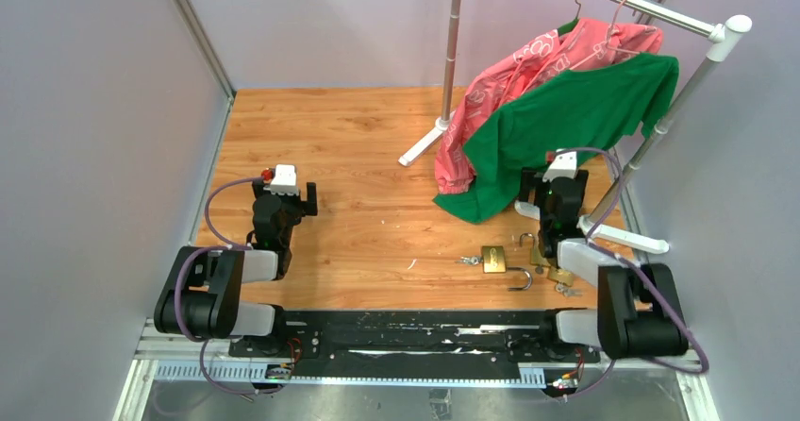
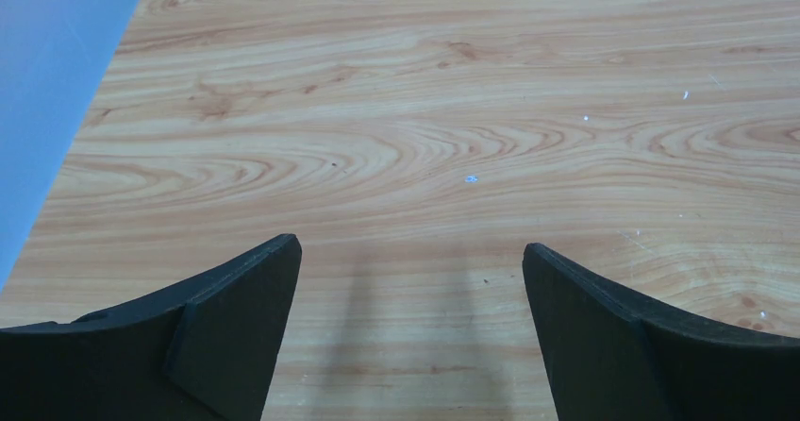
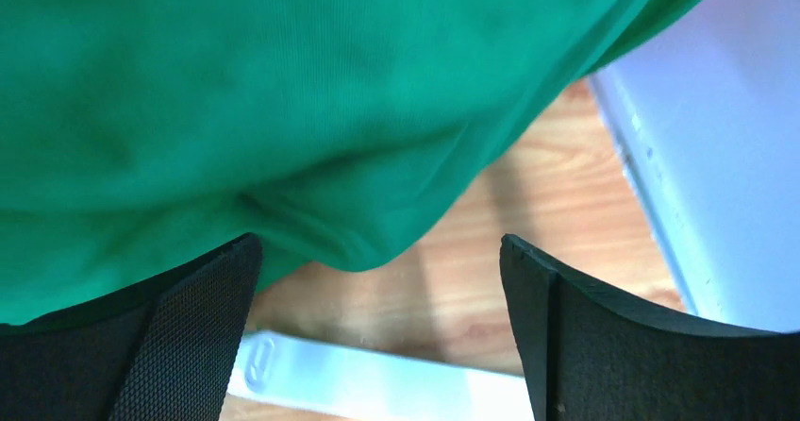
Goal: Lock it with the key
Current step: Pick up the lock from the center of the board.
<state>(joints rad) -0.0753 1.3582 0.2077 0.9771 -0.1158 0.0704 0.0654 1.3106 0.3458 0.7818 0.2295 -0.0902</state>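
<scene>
A brass padlock (image 1: pixel 492 258) lies on the wooden table (image 1: pixel 358 157) right of centre, its steel shackle (image 1: pixel 521 280) swung open. A small key (image 1: pixel 469 261) lies just left of it. More brass padlocks (image 1: pixel 558 275) and keys (image 1: pixel 569 291) sit half hidden by the right arm. My left gripper (image 1: pixel 283 194) (image 2: pixel 408 246) hovers open over bare wood at the left, far from the padlock. My right gripper (image 1: pixel 555 187) (image 3: pixel 379 242) is open behind the padlock, at the hem of a green shirt (image 3: pixel 283 91), with nothing between its fingers.
A clothes rack (image 1: pixel 651 10) stands at the back right with the green shirt (image 1: pixel 575 109) and a pink garment (image 1: pixel 528 72) hanging to the table. Its white foot (image 1: pixel 623 237) (image 3: pixel 377 383) lies under the right gripper. Grey walls (image 1: pixel 94 109) enclose both sides.
</scene>
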